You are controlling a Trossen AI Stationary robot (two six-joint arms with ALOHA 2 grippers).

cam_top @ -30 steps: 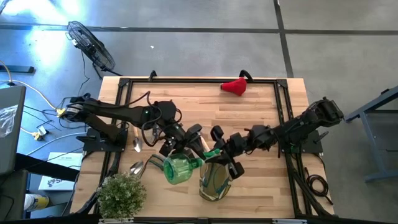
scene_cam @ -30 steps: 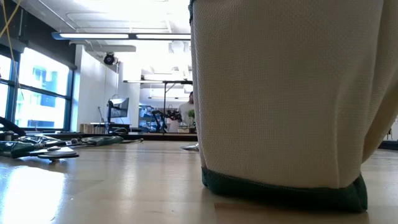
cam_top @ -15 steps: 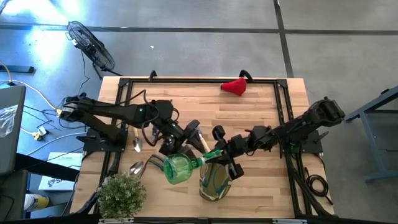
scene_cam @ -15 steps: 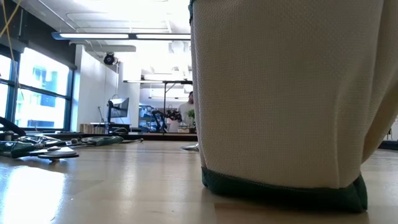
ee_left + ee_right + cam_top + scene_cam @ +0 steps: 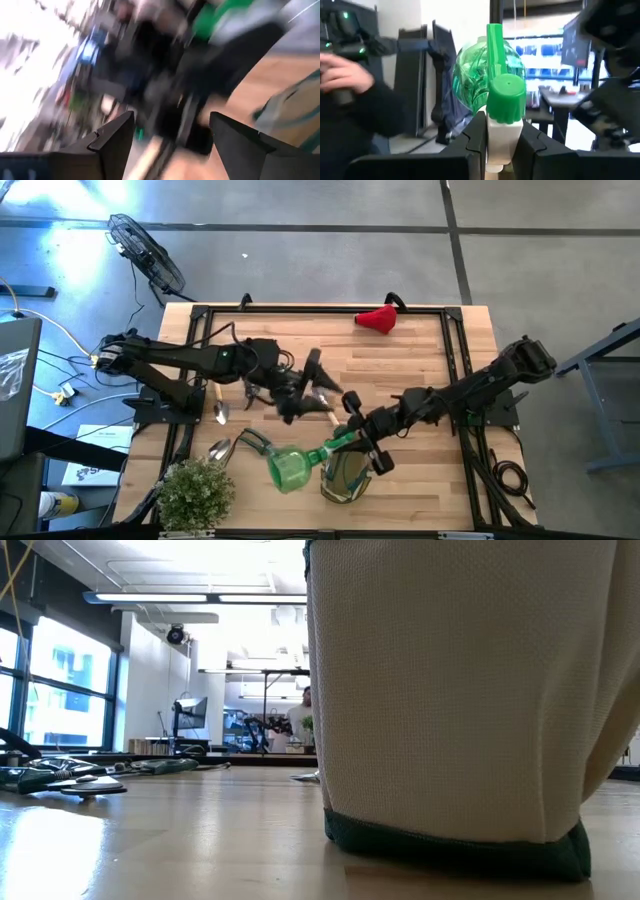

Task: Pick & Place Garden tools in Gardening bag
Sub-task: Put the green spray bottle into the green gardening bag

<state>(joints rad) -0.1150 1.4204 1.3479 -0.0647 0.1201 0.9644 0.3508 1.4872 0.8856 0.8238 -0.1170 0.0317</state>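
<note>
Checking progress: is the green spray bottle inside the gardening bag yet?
Not yet. The right gripper holds the spray bottle beside the bag.

High view: even, bright overhead light; wooden table point(image 5: 400, 370) evenly lit, shadows soft and short under arms. Pale glare patch on floor at upper left corner.

Low view: strong backlight from ceiling strip lights and windows; far room washed out. Gardening bag point(image 5: 470, 690) fills right half of frame, weave sharp. Tabletop carries bright sheen at left.

Left wrist view: heavy motion blur, background smeared; white blown-out area at one side.

Right wrist view: green spray bottle point(image 5: 487, 70) sharp, translucent and glowing; background soft, bright windows behind.
</note>
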